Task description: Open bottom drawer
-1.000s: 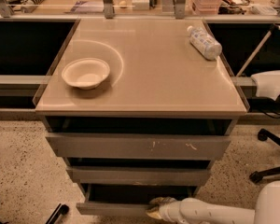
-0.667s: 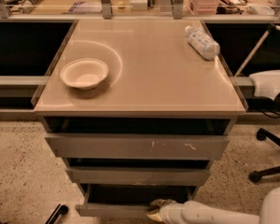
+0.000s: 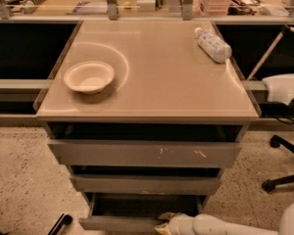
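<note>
— Where is the bottom drawer (image 3: 122, 223)?

— Lowest in the cabinet, at the lower edge of the view. It stands partly out, its grey front ahead of the two above, with a dark gap showing behind it.

— And the gripper (image 3: 164, 220)?

— One gripper, on a white arm coming in from the lower right. It sits at the right part of that drawer's front, one yellowish fingertip (image 3: 167, 214) behind the top edge and the other before the panel, clamped across it.

— How many drawers in all?

— Three. Above the bottom one is the middle drawer (image 3: 144, 185), and above that the top drawer (image 3: 144, 153), the widest, with pale scratch marks on its front.

— What lies on the cabinet top (image 3: 161, 92)?

— Two things, well apart: one white bowl (image 3: 89, 76) at the left, upright, and one plastic bottle (image 3: 213, 44) on its side near the far right corner.

— Anything beside the cabinet?

— One office chair (image 3: 284, 175) on the speckled floor to the right.
</note>
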